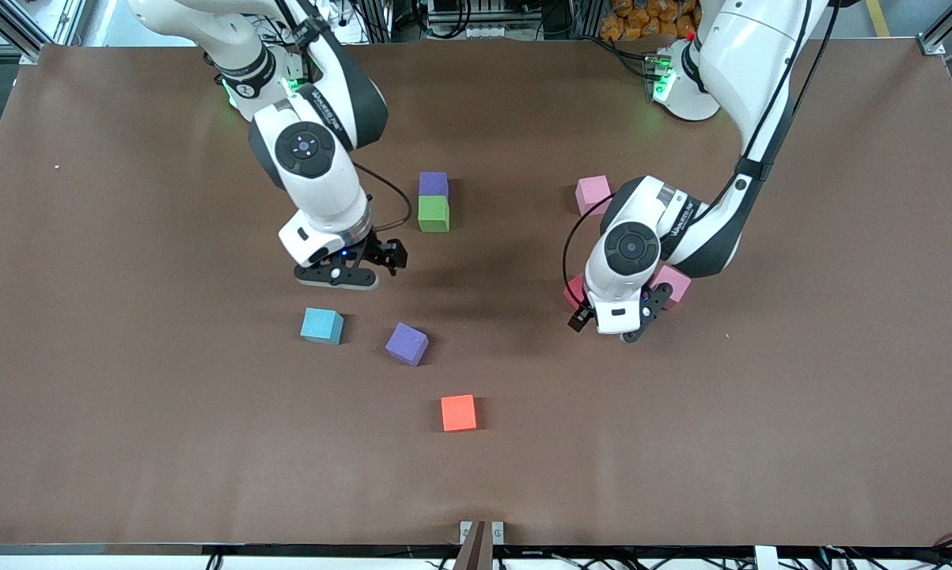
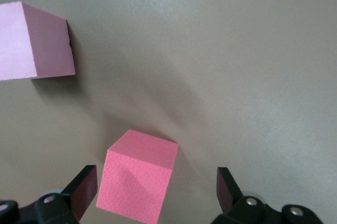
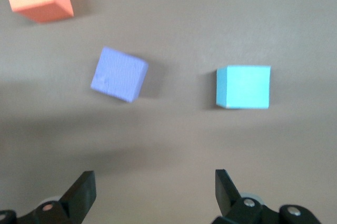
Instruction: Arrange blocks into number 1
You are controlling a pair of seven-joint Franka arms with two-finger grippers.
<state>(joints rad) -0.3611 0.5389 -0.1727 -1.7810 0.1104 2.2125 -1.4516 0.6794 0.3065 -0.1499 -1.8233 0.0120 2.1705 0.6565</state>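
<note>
On the brown counter (image 1: 127,443), the left end effector (image 2: 158,192) hangs low over a red block (image 2: 138,182), jaws spread wide, one finger on each side of the block, not touching it, nothing held. In the front view that red block (image 1: 574,291) is mostly hidden under the left wrist; one pink block (image 1: 673,283) sits just beside it toward the left arm's end, partly covered by the arm, and another pink block (image 1: 592,194) lies farther from the front camera. The right end effector (image 1: 369,265) hovers over bare counter, jaws fully spread too, empty. Near it, closer to the front camera, sit the light blue block (image 1: 321,325) and a purple block (image 1: 407,343) turned askew, a small gap between them. The orange block (image 1: 458,412) is nearest the front camera, alone. Mid-counter, the green block (image 1: 434,213) touches the second purple block (image 1: 434,184), purple being the farther of the pair from the front camera, the two in a short line.
</note>
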